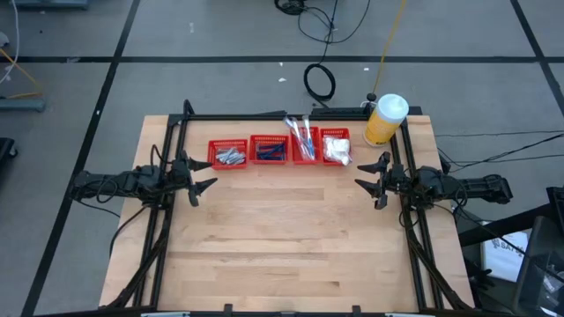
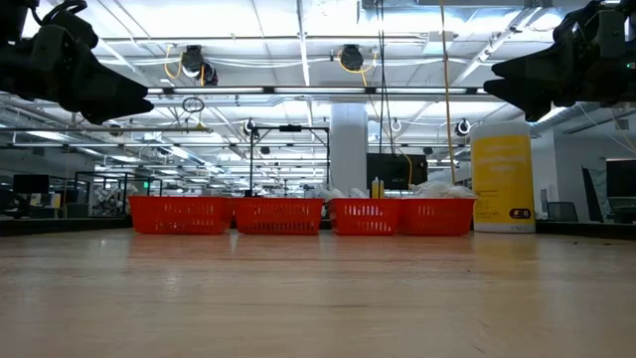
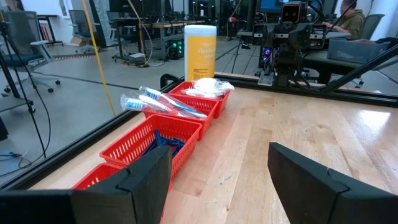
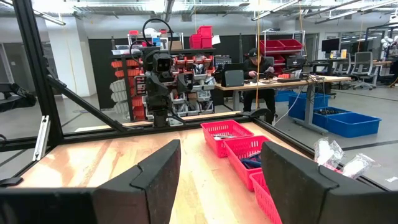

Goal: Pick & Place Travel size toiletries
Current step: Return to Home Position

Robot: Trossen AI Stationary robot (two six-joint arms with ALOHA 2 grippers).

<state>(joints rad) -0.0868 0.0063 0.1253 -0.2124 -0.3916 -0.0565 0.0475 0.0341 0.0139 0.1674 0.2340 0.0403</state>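
Four red mesh baskets stand in a row along the table's far side. The leftmost (image 1: pixel 229 155) holds silvery-grey tubes, the second (image 1: pixel 269 150) dark-blue sticks. White-teal sticks (image 3: pixel 163 104) lie across the third basket (image 1: pixel 304 145), their ends sticking out over its rim. White clear-wrapped packets (image 1: pixel 336 148) fill the fourth. My left gripper (image 1: pixel 210 173) hovers open at the table's left edge, level, near the leftmost basket. My right gripper (image 1: pixel 366 174) hovers open at the right edge, facing it. Nothing is between the fingers of either gripper (image 3: pixel 217 180) (image 4: pixel 221 180).
A big yellow white-capped bottle (image 1: pixel 385 119) stands at the far right corner, beside the packet basket. Black frame rails (image 1: pixel 264 115) run along the table's far, left and right sides. Bare wood (image 1: pixel 291 229) spreads from the baskets to the near edge. A person (image 4: pixel 255 62) sits at a desk beyond the table.
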